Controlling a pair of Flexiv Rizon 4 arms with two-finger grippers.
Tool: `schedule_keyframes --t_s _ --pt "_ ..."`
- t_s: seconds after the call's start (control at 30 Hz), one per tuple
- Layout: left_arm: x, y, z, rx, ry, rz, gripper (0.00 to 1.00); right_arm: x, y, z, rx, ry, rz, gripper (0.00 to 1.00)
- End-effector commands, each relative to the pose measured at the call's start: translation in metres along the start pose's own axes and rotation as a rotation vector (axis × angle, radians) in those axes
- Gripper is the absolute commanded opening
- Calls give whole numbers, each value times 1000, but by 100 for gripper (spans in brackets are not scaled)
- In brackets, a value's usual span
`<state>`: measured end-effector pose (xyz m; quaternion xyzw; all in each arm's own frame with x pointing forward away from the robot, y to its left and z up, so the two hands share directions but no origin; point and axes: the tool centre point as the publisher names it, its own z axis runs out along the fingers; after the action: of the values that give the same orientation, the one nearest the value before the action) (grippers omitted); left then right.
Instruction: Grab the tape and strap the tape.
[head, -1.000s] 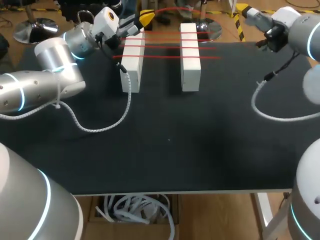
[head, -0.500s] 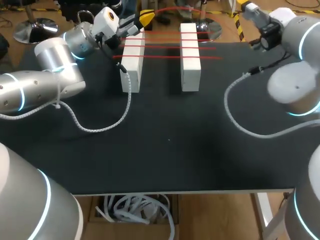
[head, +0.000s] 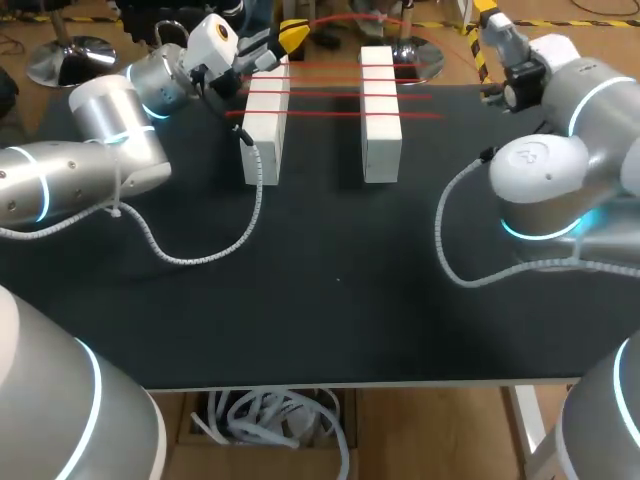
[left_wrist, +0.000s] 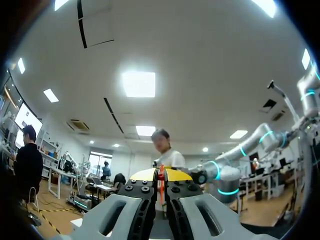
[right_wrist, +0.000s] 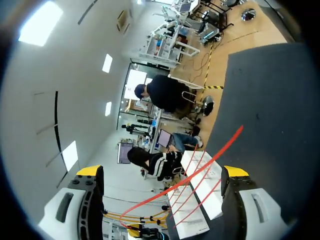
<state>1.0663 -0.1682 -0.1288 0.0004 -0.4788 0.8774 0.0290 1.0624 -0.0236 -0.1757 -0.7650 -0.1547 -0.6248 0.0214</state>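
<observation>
Left claw (left_wrist: 161, 175) is pressed onto the red tape (head: 330, 92) at the worktop's (head: 340, 300) far edge, its strands stretched across two white blocks (head: 380, 120); right claw (right_wrist: 162, 171) is spread wide by the far right corner

Robotics lab bench: grey, blue-ringed left arm (head: 100, 140) and right arm (head: 545, 175) flank a black-covered table (head: 330, 290) carrying two white rectangular blocks (head: 265, 120).

The end effector (right_wrist: 162, 171) stands wide open; tape (right_wrist: 210, 159) stretches between its fingers, above white blocks (right_wrist: 210, 202) on the desk (right_wrist: 270, 100).
</observation>
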Motion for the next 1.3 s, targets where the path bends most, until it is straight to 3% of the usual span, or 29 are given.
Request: schedule_keyframes --t_s 0.03,0.33,0.6,0.87,1.2,1.23,1.3 --pt "-1 1 -1 1 4 -1 0 -5 -6 4 -11 37 6 100" --pt "-1 1 -1 1 4 -1 0 5 -1 9 -18 112 -19 100" --pt "-1 1 -1 1 4 -1 0 3 7 12 -51 112 -8 100" --pt "-1 1 -1 1 4 -1 0 -2 14 7 -152 111 126 100" --pt "-1 1 -1 1 4 -1 0 -4 15 6 -152 93 124 100" --pt "-1 1 -1 1 4 -1 0 -4 15 6 -152 91 119 95" --pt "-1 1 -1 1 4 -1 0 -5 15 6 -150 84 114 69"
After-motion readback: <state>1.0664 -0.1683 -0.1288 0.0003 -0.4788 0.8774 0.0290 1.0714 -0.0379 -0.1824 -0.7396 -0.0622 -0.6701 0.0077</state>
